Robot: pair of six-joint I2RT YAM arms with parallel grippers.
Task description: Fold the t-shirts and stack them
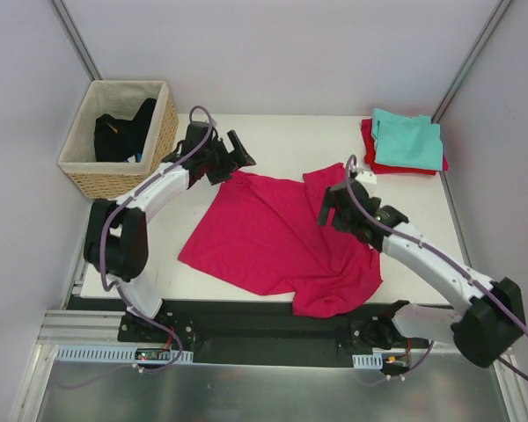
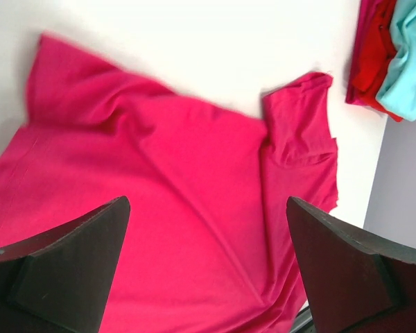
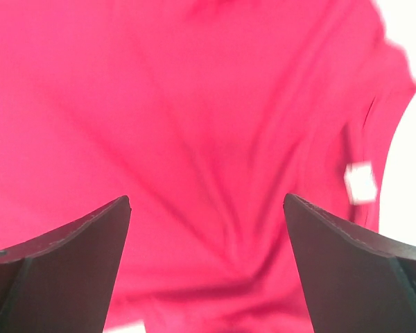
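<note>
A large magenta-pink t-shirt [image 1: 273, 237] lies spread and wrinkled in the middle of the white table [image 1: 290, 141]. My left gripper [image 1: 240, 149] hovers open over the shirt's far left corner, nothing between its fingers. In the left wrist view the shirt [image 2: 180, 194] fills the space below the left gripper [image 2: 208, 201]. My right gripper [image 1: 327, 207] hangs open above the shirt's right side, near a sleeve. The right wrist view shows the right gripper [image 3: 206, 200] over creased fabric [image 3: 215, 125], with a white neck label [image 3: 361, 183] to the right. A folded teal t-shirt [image 1: 409, 141] rests on a folded red one [image 1: 374, 163] at the back right.
A woven wicker basket [image 1: 163, 132] holding dark clothes stands at the back left, close to the left arm. The folded stack [image 2: 395, 55] shows at the top right of the left wrist view. Grey walls enclose the table on three sides.
</note>
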